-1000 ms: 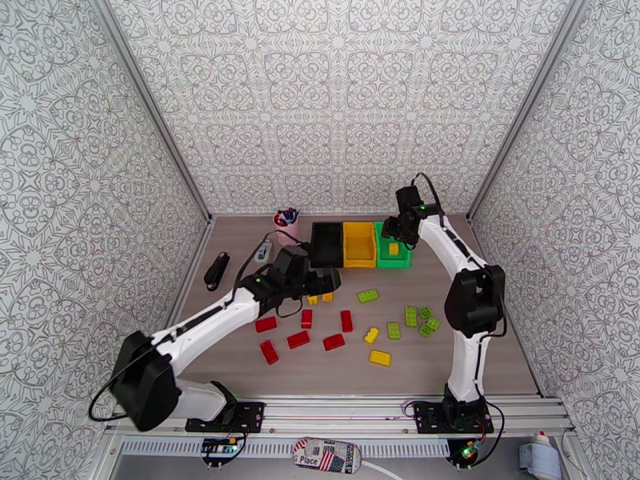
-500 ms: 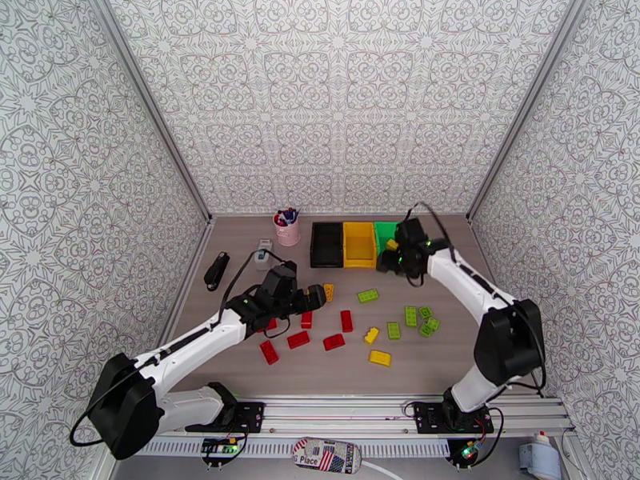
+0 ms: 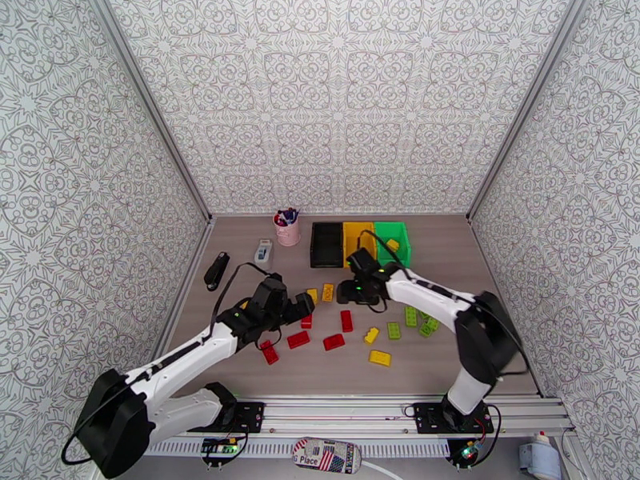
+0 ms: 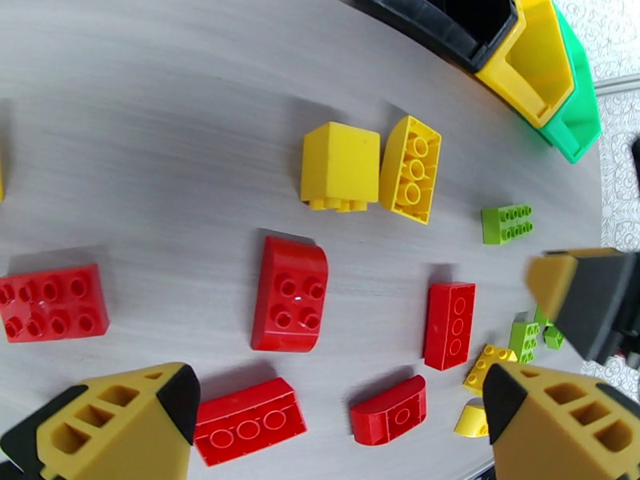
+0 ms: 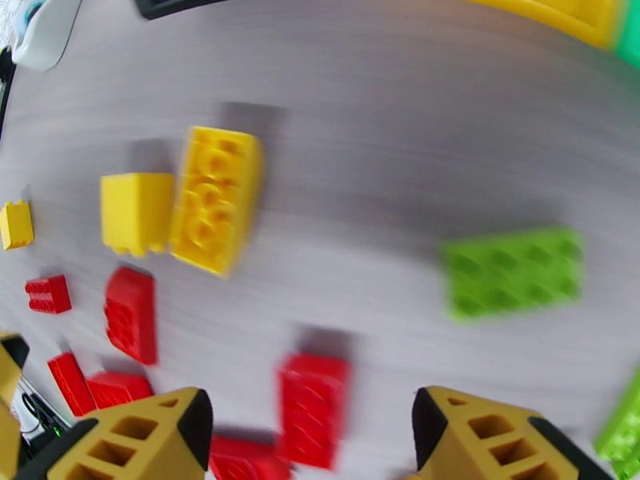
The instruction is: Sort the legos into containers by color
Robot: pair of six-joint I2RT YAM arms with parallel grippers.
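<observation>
Red, yellow and light green legos lie scattered over the table's middle. My left gripper (image 3: 302, 307) hovers open over the red ones; in the left wrist view its fingers (image 4: 120, 426) flank a long red brick (image 4: 250, 420) and a curved red brick (image 4: 389, 410). My right gripper (image 3: 346, 291) is open and empty near two yellow bricks (image 3: 327, 292); blurred, it hangs above a red brick (image 5: 314, 410), right of the yellow brick (image 5: 216, 198). The black container (image 3: 326, 243), yellow container (image 3: 359, 242) and green container (image 3: 392, 234) stand in a row at the back. A yellow piece (image 3: 392, 245) lies in the green one.
A pink cup of pens (image 3: 287, 227), a small white-and-blue box (image 3: 262, 252) and a black object (image 3: 217, 270) stand at the back left. Green bricks (image 3: 420, 322) cluster to the right, under my right forearm. The two grippers are close together.
My right arm swung from over the green container down and left to the table's middle. My left arm drew back from the black container toward the red bricks.
</observation>
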